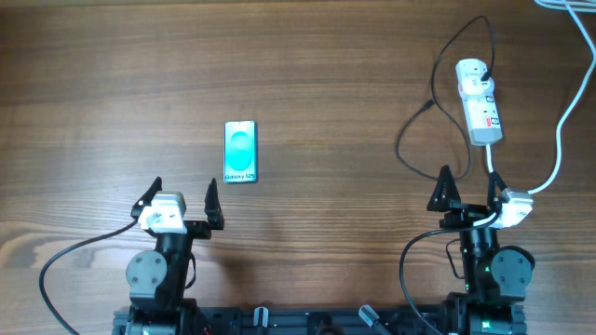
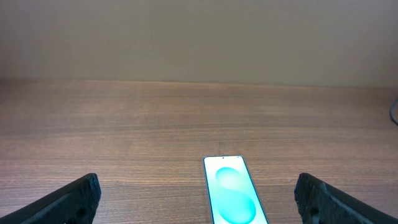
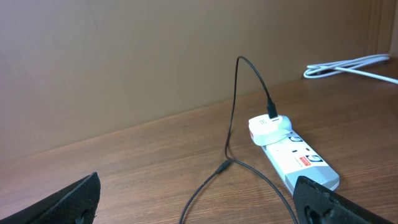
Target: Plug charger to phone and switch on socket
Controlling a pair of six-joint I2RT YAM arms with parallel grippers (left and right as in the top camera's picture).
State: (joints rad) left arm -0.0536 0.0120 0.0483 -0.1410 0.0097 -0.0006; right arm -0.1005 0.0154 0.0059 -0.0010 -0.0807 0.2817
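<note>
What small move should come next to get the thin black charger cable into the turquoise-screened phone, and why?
Probably move the open right gripper forward to the thin black charger cable's plug tip. The tip lies loose on the wooden table, apart from the phone, and neither gripper holds anything.

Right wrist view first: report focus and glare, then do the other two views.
Right wrist: socket and charger sharp, right hand's fingers dark and soft at the bottom corners. Left wrist: phone screen glows bright, nearly washed out; left hand's fingers blurred. Overhead: even light, no strong glare.
</note>
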